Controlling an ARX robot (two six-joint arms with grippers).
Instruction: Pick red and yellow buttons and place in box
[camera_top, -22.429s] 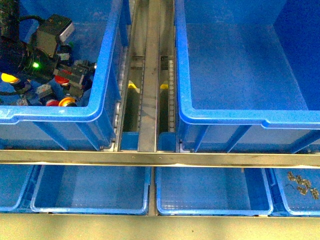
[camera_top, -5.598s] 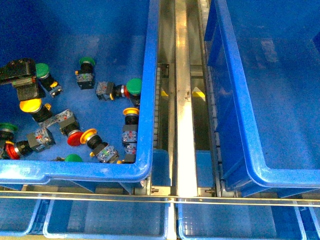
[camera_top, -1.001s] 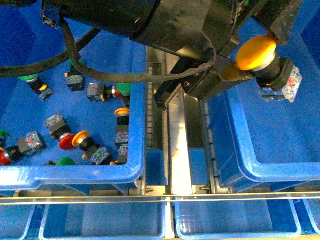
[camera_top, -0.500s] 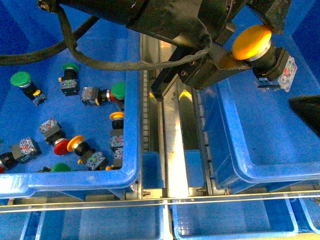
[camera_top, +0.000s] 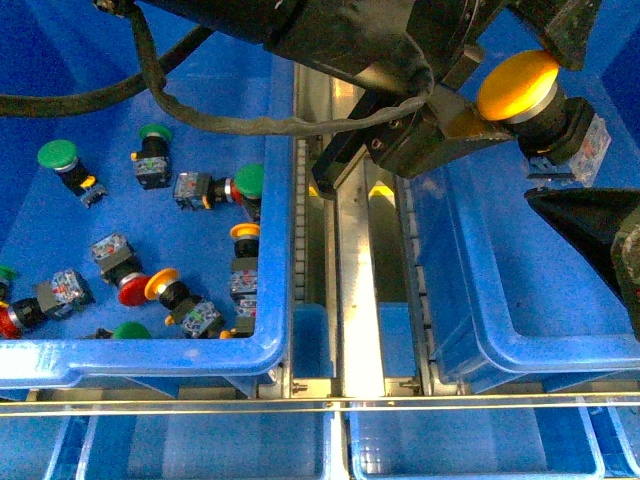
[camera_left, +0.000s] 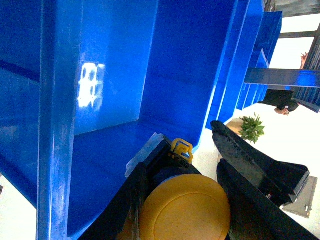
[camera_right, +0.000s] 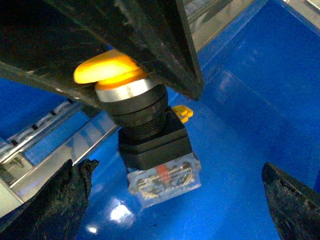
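Left gripper (camera_left: 185, 212) pinches the yellow button (camera_top: 515, 85) over the box (camera_top: 550, 350), fingers (camera_right: 150, 45) covering its cap's edges.

Metal rack (camera_top: 358, 300): bright central rail runs away between two deep blue bins. Left bin (camera_top: 150, 355) and box (camera_top: 560, 350) sit side by side on rack, rail between them. Cross bar (camera_top: 300, 405) along near edge; shallow blue trays (camera_top: 200, 445) on lower level beneath.
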